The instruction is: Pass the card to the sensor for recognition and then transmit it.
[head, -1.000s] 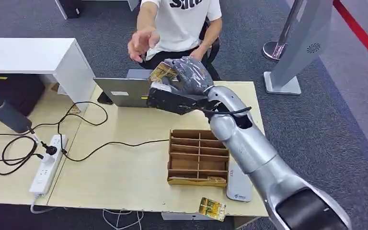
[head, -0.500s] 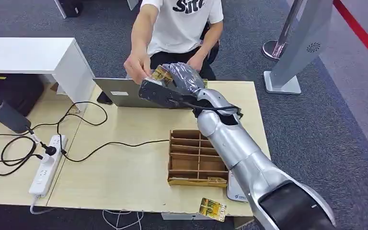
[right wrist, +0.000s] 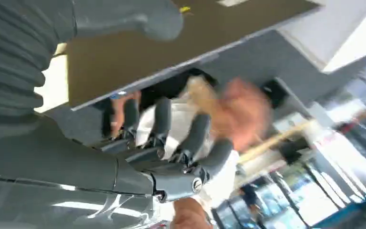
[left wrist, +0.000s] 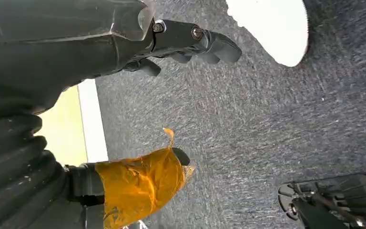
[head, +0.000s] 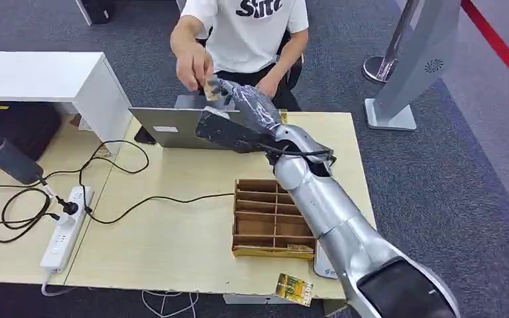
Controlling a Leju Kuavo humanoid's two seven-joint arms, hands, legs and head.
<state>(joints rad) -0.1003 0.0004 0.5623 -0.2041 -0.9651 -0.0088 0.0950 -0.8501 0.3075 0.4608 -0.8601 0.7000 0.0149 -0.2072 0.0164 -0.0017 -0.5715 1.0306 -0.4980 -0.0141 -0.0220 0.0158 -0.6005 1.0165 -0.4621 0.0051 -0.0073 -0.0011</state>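
Observation:
My right arm reaches across the table toward a seated person, and my right hand (head: 246,109) hangs above the laptop's far edge. Its fingers (right wrist: 190,143) are spread with nothing between them. The person's hand (head: 195,65) pinches the gold-patterned card (head: 211,87) just beyond my fingertips; in the right wrist view that hand (right wrist: 243,114) and the card (right wrist: 201,95) are blurred. A white card sensor (head: 329,262) lies at the table's front right. My left hand (left wrist: 124,47) hangs over grey carpet, holding nothing, its thumb (left wrist: 143,183) wrapped in orange tape.
A wooden divided box (head: 275,215) sits beside the sensor. A second gold card (head: 293,289) lies at the front table edge. A grey laptop (head: 172,126) stands at the back. A power strip (head: 63,228), cables and a dark flask (head: 3,156) occupy the left table.
The person's hand came to my right hand, took hold of the card and lifted it away. My right hand let go and its fingers spread.

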